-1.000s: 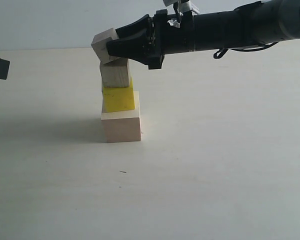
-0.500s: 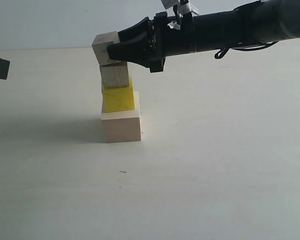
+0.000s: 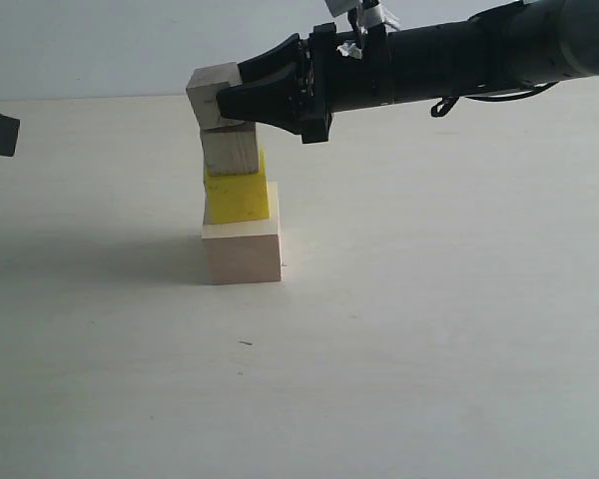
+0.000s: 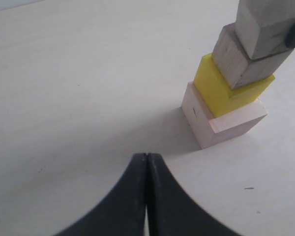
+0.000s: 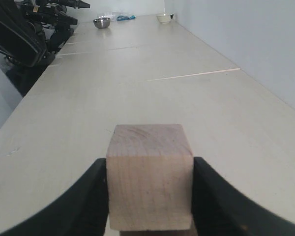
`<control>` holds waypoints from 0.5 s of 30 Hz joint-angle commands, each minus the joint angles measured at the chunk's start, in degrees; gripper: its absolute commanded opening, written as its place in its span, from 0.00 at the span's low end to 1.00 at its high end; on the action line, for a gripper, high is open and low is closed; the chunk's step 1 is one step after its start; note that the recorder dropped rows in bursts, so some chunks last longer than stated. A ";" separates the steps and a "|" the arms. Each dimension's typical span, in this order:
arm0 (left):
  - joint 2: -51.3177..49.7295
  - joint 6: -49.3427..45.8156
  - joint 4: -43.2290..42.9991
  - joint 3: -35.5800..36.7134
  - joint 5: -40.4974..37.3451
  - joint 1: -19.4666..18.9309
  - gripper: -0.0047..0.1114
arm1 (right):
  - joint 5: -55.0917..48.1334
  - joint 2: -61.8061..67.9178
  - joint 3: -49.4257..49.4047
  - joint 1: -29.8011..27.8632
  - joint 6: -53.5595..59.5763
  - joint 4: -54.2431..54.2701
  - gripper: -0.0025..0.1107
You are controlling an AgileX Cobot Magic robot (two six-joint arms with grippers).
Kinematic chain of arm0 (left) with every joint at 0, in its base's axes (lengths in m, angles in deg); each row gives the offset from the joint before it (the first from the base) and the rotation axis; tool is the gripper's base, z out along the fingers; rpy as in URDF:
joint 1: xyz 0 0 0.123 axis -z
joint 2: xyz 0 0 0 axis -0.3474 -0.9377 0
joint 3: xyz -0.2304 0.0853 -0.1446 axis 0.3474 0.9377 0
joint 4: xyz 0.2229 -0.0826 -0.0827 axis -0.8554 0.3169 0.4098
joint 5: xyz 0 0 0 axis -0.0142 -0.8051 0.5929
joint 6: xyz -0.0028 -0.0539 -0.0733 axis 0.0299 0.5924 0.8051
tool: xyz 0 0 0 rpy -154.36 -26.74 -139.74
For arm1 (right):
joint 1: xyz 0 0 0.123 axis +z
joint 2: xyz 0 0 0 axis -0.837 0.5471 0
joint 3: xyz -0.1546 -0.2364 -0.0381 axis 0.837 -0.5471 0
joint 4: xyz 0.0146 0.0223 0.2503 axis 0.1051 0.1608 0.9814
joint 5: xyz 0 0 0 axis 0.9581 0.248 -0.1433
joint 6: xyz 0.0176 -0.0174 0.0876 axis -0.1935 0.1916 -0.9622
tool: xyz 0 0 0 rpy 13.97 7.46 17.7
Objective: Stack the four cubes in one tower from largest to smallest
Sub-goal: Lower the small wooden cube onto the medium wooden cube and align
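Small wooden cube [image 3: 215,93] tops the tower, slightly tilted, grasped by the right gripper [image 3: 226,100]. Below it are the medium grainy wooden cube [image 3: 230,152], the yellow cube [image 3: 238,198] and the large pale wooden cube [image 3: 242,254] on the tabletop [image 3: 429,329]. Left wrist view: the left gripper [image 4: 146,158] is clenched on nothing, near the 4 cubes. Right wrist view: 2 fingers [image 5: 83,196] press the small wooden cube's sides.

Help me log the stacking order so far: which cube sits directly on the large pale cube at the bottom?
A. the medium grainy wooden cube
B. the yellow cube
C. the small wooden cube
B: the yellow cube rests directly on the large pale cube, and the medium wooden cube sits one level higher, on top of the yellow one.
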 commanded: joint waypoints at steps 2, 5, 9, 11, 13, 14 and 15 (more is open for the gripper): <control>0.52 0.12 0.01 0.14 0.98 -0.11 0.04 | -0.14 -0.12 0.17 -0.42 -0.35 -1.00 0.39; 0.52 0.12 0.01 0.14 1.09 -0.11 0.04 | -0.14 -0.12 0.17 -0.42 -0.35 -1.00 0.39; 0.52 0.12 0.01 0.14 1.09 -0.11 0.04 | -0.14 -0.12 0.17 -0.42 -0.35 -1.00 0.39; 0.52 0.12 0.01 0.14 1.09 -0.11 0.04 | -0.15 -0.12 0.17 -0.42 -0.35 -1.00 0.40; 0.52 0.12 0.01 0.14 1.09 -0.11 0.04 | -0.15 -0.12 0.17 -0.30 -0.35 -0.87 0.43; 0.52 0.12 0.01 0.14 1.09 -0.11 0.04 | -0.15 -0.12 0.17 -0.30 -0.35 -0.71 0.45; 0.52 0.12 0.01 0.14 1.09 -0.11 0.04 | 0.25 -0.12 0.17 -0.30 -0.35 -0.71 0.47</control>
